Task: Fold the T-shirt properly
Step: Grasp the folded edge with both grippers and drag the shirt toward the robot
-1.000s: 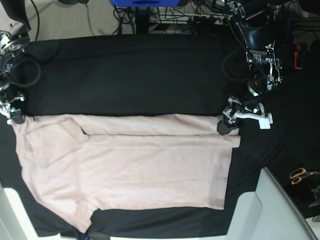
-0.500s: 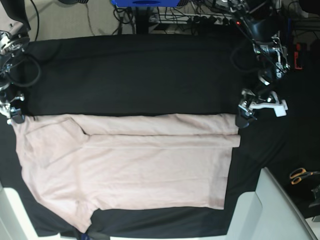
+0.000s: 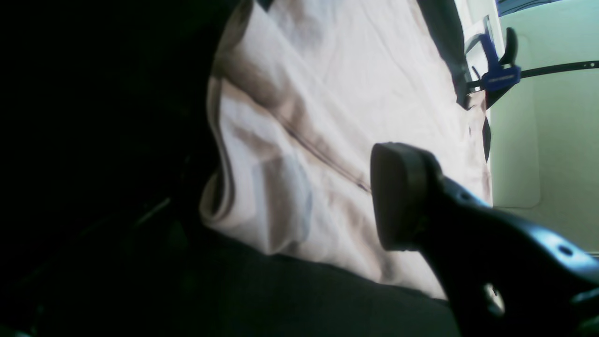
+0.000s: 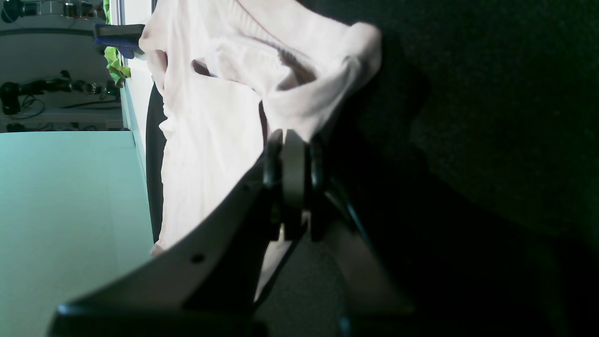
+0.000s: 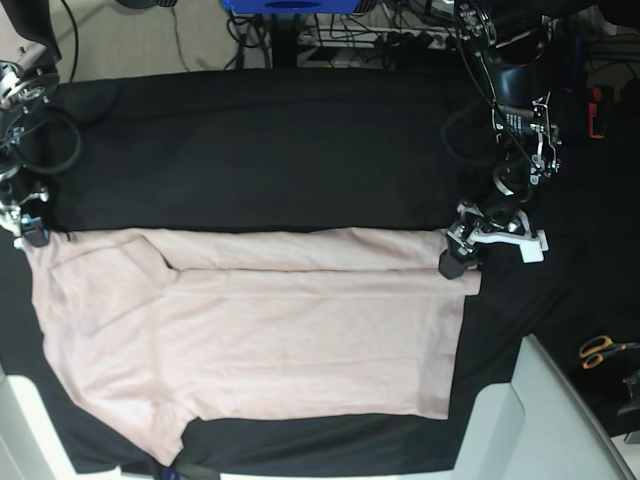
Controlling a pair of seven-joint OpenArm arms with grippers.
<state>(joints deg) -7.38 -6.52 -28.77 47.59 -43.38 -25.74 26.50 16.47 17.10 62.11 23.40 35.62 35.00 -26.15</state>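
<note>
- T-shirt lies flat on the black cloth in the lower half of the base view, its upper edge already folded over
- Long axis runs left to right; sleeves sit at the left, hem at the right
- Right gripper is clamped on the left corner
- Left gripper sits at the right corner; it is apart
- Step in hand looks like gripping both upper corners; next likely calls for lifting them together, evenly
</note>
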